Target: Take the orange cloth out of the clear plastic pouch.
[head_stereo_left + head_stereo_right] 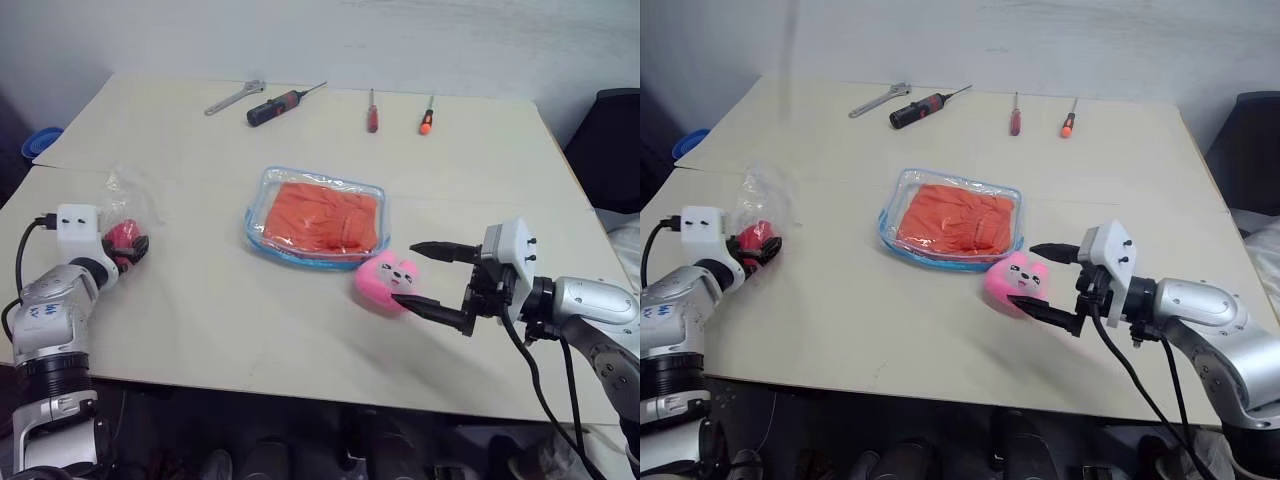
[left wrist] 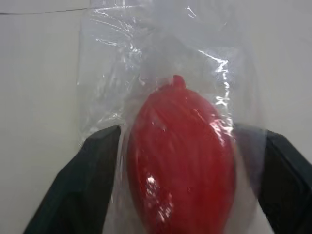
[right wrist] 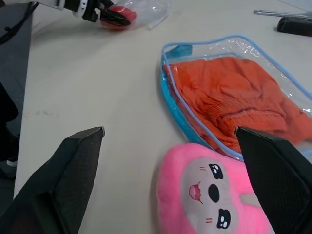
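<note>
The clear plastic pouch (image 1: 268,190) with light blue trim lies flat at the table's middle, and the orange cloth (image 1: 325,217) sits bunched inside it. My right gripper (image 1: 405,273) is open just right of the pouch's near corner, its fingers either side of a pink plush toy (image 1: 380,280) that rests against the pouch. In the right wrist view the pouch's trim (image 3: 168,92) and the cloth (image 3: 229,92) lie beyond the plush (image 3: 209,195). My left gripper (image 1: 130,250) is far to the left, open, with a red ball (image 2: 183,156) in a crinkly bag between its fingers.
Along the far side lie a wrench (image 1: 235,98), a black-handled screwdriver (image 1: 278,105), a red screwdriver (image 1: 372,112) and an orange one (image 1: 426,118). A blue bowl (image 1: 40,142) sits off the table's left edge. A dark chair (image 1: 610,140) stands at the right.
</note>
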